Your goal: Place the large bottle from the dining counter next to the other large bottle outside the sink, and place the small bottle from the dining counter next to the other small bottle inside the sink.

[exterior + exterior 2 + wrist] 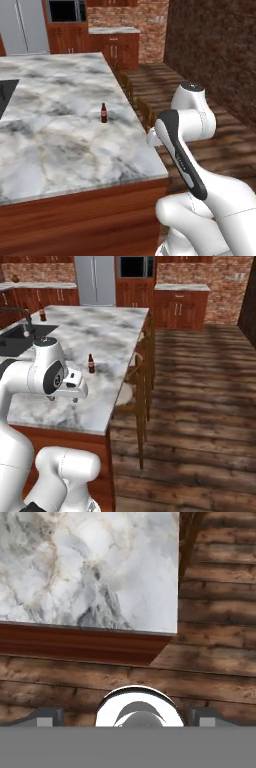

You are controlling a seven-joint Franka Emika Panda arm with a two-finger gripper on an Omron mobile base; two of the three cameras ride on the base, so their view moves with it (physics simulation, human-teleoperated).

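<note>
The small bottle (104,113) (91,363), dark brown with a red label, stands upright on the marble dining counter (60,145) (100,336) near its right edge. My gripper (63,399) (127,718) hangs open and empty above the floor just before the counter's near edge, well short of that bottle. In the hand view the counter's corner (100,572) lies ahead of the wide-apart fingertips (47,717), and wood floor below them. The black sink (17,338) (6,95) with its faucet (24,316) lies at the counter's left. A dark bottle (42,315) stands just beyond the sink. The other small bottle is out of view.
Wooden stools (132,391) (145,112) line the counter's right side. Open wood floor (200,406) spreads to the right. A fridge (95,278) (22,25), a microwave (132,266) and wood cabinets (180,303) stand along the far wall.
</note>
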